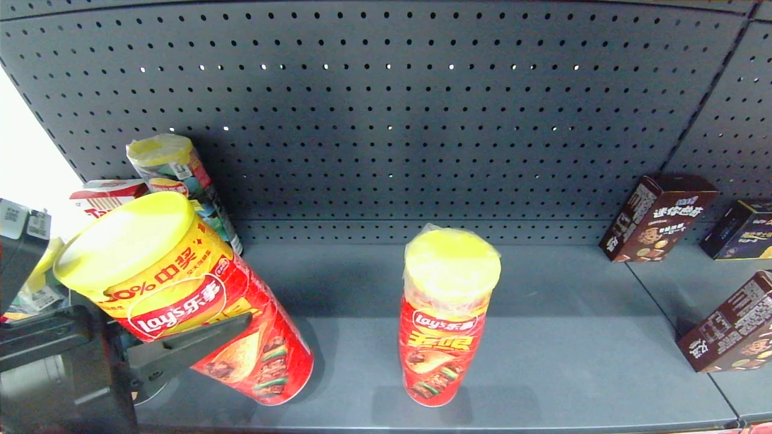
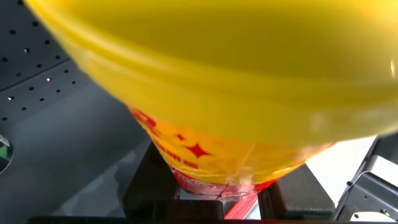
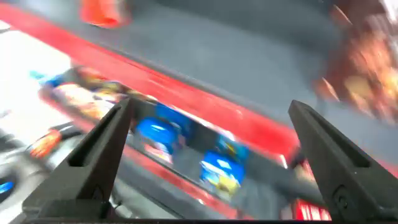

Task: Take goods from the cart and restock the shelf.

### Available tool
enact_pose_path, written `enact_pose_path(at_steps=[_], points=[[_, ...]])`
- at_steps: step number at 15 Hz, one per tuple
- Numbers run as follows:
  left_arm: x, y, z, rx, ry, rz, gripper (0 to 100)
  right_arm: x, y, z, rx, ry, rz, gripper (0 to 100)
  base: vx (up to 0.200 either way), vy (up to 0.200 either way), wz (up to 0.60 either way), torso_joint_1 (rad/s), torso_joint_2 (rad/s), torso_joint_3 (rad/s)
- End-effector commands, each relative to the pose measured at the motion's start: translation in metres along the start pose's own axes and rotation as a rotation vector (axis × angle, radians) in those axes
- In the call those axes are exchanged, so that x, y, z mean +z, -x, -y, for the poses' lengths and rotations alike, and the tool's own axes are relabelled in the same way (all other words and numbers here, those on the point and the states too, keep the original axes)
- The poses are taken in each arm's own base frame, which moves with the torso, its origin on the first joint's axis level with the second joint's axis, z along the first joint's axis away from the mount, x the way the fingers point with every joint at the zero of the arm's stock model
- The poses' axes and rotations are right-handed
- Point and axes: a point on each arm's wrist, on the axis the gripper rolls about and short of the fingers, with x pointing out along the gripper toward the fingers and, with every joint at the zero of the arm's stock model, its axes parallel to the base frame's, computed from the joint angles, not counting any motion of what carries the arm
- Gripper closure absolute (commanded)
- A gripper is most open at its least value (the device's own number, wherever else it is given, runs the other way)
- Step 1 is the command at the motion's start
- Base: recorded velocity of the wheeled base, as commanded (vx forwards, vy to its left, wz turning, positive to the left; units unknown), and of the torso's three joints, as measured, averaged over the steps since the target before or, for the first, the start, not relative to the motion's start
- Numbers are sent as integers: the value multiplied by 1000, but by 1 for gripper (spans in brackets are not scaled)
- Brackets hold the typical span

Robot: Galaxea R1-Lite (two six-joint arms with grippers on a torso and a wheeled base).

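Left gripper (image 1: 181, 328) clamped on a chip can (image 1: 199, 301), one finger (image 1: 193, 340) across its red side. Can tilted, yellow lid toward the camera, base at the left front of the shelf (image 1: 573, 337); contact with the shelf cannot be told. Left wrist view: lid (image 2: 249, 74) close up. Second can (image 1: 446, 313) upright mid-shelf, well apart. Third can (image 1: 175, 181) at the back left against the perforated panel (image 1: 386, 120), a red-and-white box (image 1: 105, 196) beside it. Brown boxes (image 1: 657, 217) far right. Right gripper (image 3: 214, 162) spread wide, holding nothing, over blurred packets (image 3: 221, 168).
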Motion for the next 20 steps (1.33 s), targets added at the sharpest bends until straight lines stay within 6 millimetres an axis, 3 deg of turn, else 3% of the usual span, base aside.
enact_pose_path(at_steps=[1,5,8,11,12,14,20], points=[[-1,0,0,0,2,-4,100,-9,0,1,-151,-51,33,0,0,0,0,0,0,0],[-1,0,0,-1,-1,-1,100,-10,-1,2,-208,6,39,0,0,0,0,0,0,0],[0,1,1,-9,-4,4,100,-11,-3,-2,-25,102,74,0,0,0,0,0,0,0],[-1,0,5,-38,-5,2,100,-10,-2,-2,5,-44,78,0,0,0,0,0,0,0],[-2,0,6,-39,-4,0,100,-12,-3,0,-131,-95,72,0,0,0,0,0,0,0],[-1,3,7,-39,-7,6,100,-19,-6,-2,-69,-8,46,0,0,0,0,0,0,0],[1,6,8,-69,-10,19,100,-19,-6,-1,-24,-54,60,0,0,0,0,0,0,0]])
